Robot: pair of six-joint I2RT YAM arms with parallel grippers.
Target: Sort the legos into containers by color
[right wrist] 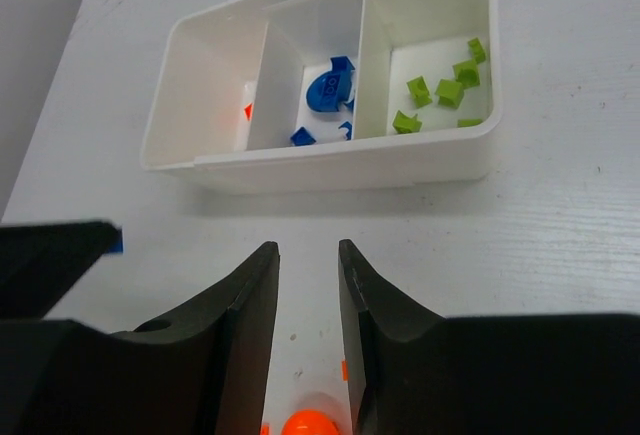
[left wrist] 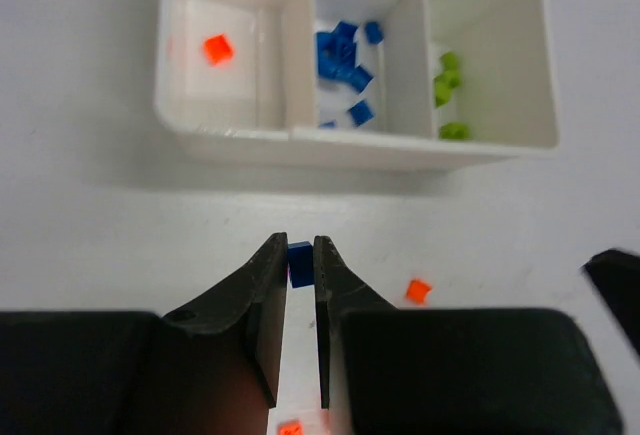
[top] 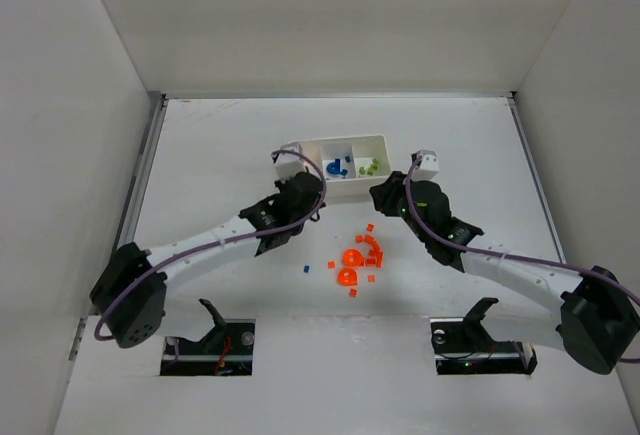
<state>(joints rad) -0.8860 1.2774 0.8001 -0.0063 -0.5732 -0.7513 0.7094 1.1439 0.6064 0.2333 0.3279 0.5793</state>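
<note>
Legos [top: 362, 255] in orange lie scattered on the table [top: 220, 145] on the near side of the white tray [top: 350, 191] in the top view, with a lone blue bit [top: 305, 268] to their left. The left gripper [top: 300, 195] sits at the tray's near-left corner, and the right gripper [top: 390, 195] at its near-right corner.

From the left wrist, the left gripper is clenched on a blue brick [left wrist: 299, 258] at its fingertips, near the tray's front wall. The tray's left compartment holds one orange brick [left wrist: 218, 49], the middle blue bricks [left wrist: 344, 53], the right yellow-green bricks [left wrist: 448, 80].

From the right wrist, the right gripper's jaws stand apart with nothing between them, near the tray's front wall. A rounded blue piece [right wrist: 324, 90] lies in the middle compartment. A rounded orange piece [right wrist: 310, 423] lies on the table beneath the fingers.
</note>
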